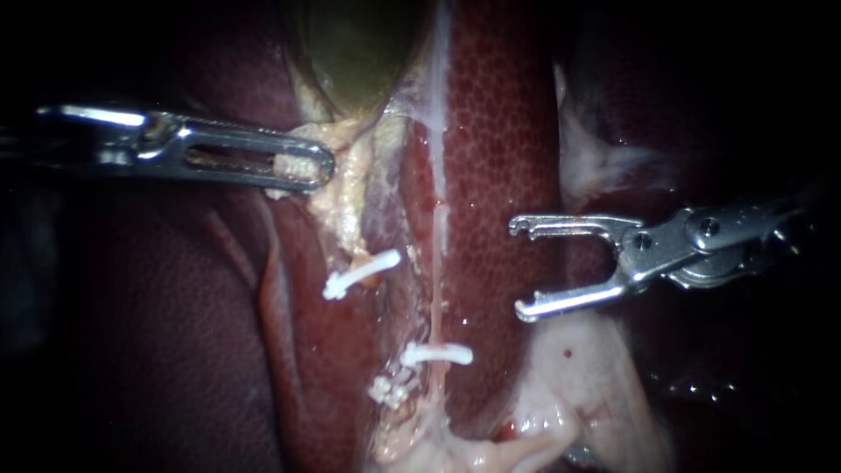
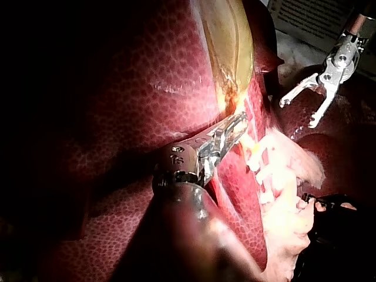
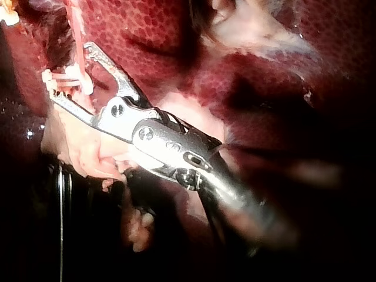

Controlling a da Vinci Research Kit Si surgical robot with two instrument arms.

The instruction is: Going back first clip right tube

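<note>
Where the right tube [image 1: 435, 307] rises out of the fatty tissue [image 1: 561, 385] nearest the camera, a white clip [image 1: 436, 354] sits across it, low on the tube. Beside it, apart from tube and clip, the right tool [image 1: 519, 270] hangs over the liver [image 1: 499, 131], its jaws spread wide and holding nothing. Farther on and to the left, a second clip [image 1: 361, 273] lies slanted in the dissected bed. Beyond that, the left tool [image 1: 320, 166] has its jaws pressed together, pinching pale tissue [image 1: 342, 197] just below the gallbladder [image 1: 359, 44].
</note>
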